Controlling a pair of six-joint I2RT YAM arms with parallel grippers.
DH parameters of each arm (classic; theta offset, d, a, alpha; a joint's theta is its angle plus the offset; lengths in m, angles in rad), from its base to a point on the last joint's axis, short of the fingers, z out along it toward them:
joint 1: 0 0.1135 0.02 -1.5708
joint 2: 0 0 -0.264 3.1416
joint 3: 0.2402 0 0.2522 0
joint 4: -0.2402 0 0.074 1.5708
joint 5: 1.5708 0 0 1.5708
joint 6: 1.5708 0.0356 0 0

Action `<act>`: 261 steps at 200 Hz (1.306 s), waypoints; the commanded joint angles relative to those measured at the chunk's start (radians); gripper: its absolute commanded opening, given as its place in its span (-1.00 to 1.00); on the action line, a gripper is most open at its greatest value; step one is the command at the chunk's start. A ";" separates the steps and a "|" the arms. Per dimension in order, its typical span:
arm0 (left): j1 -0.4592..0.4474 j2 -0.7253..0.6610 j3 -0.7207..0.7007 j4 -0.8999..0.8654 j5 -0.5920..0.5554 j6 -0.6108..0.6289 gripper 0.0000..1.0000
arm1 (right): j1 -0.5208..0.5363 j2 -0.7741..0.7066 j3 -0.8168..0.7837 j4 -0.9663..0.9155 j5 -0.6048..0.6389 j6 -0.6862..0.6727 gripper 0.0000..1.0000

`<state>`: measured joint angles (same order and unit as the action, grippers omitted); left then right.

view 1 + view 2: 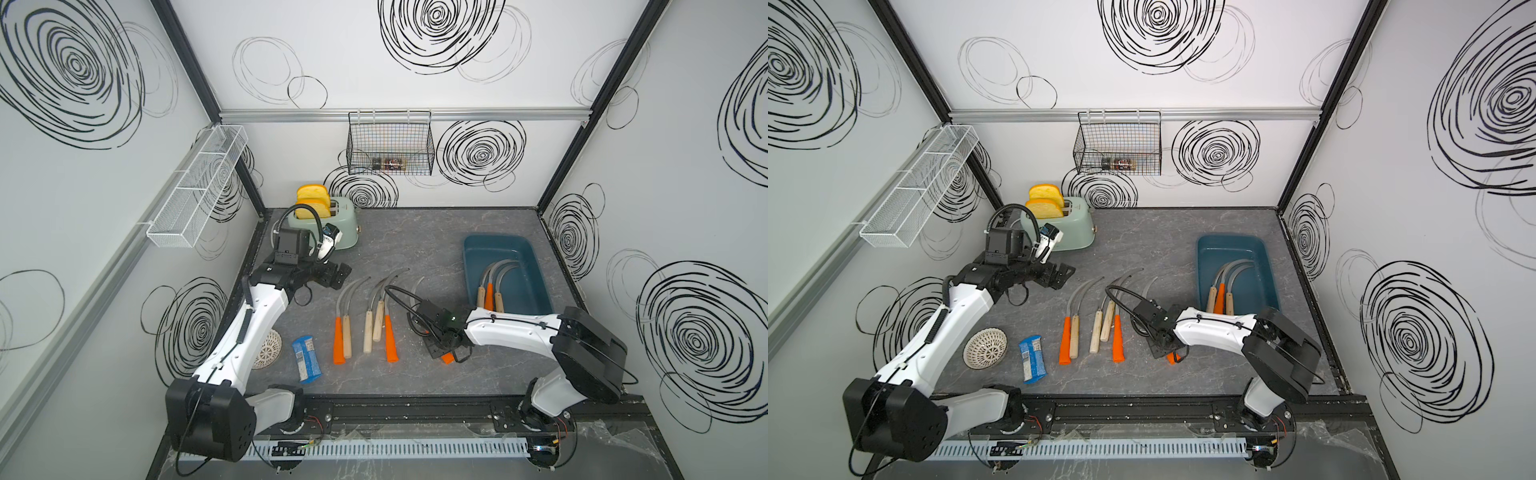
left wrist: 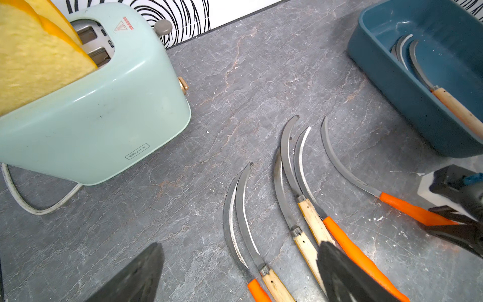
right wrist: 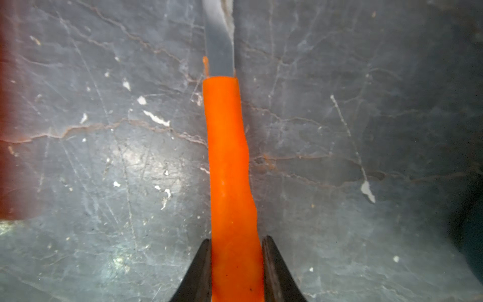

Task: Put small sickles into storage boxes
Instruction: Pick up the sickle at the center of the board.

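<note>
1. My right hand [image 3: 236, 239] is clamped near the butt of the orange-handled sickle [image 3: 227, 157], low at the table [image 1: 415, 249] between the loose sickles [image 1: 365, 328] and the teal tub [image 1: 469, 257]
2. Gripped so far back, the long blade could droop or swivel (the handle looks slick)
3. A drooping tip may catch the tub's near wall, or snag the three sickles [image 1: 490, 291] already inside

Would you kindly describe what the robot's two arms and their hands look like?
Both the left arm and right arm have smooth white shells between bulky black joint housings, with thin black cables clipped along them and a black corrugated hose looping to each wrist. The left hand and right hand are black, with flat, tapered fingers.
</note>
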<state>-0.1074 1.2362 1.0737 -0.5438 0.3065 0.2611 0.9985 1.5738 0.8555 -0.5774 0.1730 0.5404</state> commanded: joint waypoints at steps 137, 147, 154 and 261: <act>-0.014 0.005 0.029 0.023 -0.015 -0.005 0.92 | -0.037 -0.058 0.049 -0.029 0.049 -0.037 -1.00; -0.014 0.005 0.031 0.024 -0.015 -0.005 0.92 | -0.038 -0.058 0.053 -0.032 0.050 -0.040 -1.00; -0.015 0.005 0.031 0.024 -0.015 -0.005 0.92 | -0.041 -0.060 0.055 -0.033 0.052 -0.042 -1.00; -0.018 0.015 0.061 0.015 -0.017 -0.006 0.92 | -0.142 -0.171 0.085 -0.050 0.025 -0.094 -1.00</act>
<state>-0.1181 1.2430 1.0954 -0.5438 0.2893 0.2607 0.8928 1.4559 0.9096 -0.5949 0.1989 0.4728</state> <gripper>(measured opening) 0.962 0.291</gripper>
